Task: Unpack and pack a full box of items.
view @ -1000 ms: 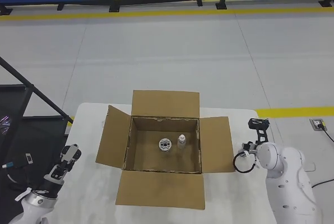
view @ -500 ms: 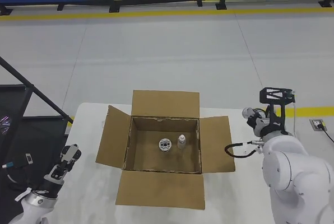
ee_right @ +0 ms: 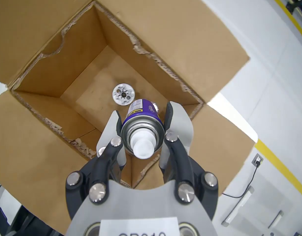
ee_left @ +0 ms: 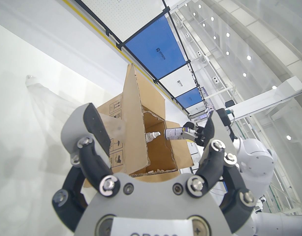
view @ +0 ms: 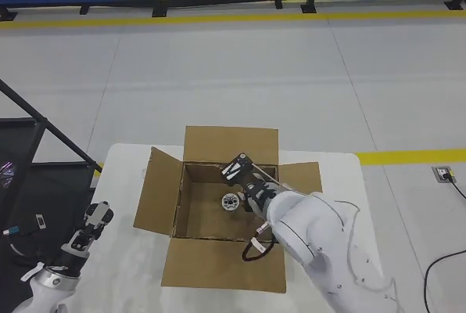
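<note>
Your right gripper [ee_right: 142, 110] is over the open cardboard box [view: 231, 144], inside its right half, jaws clamped on a spray can [ee_right: 142, 121]. The can is a smooth metal cylinder with a purple label, a shiny domed top and a white plastic nozzle. It is held by its sides, base pointing down into the box and clear of the floor. The box is plain brown corrugated board, all four flaps folded out, with ragged torn edges along the rim. A round silvery disc [ee_right: 123, 95] with a ring of holes lies flat on the box floor near the middle. A small white bottle [ee_left: 152, 135] stands upright just right of the disc, under the can. Your left gripper [ee_left: 151, 119] sits at the near-left edge of the table [view: 123, 258], left of the box and apart from it. Its jaws are spread wide and hold nothing, the dark pads bare. The table has a bare white top, smooth and glossy.
</note>
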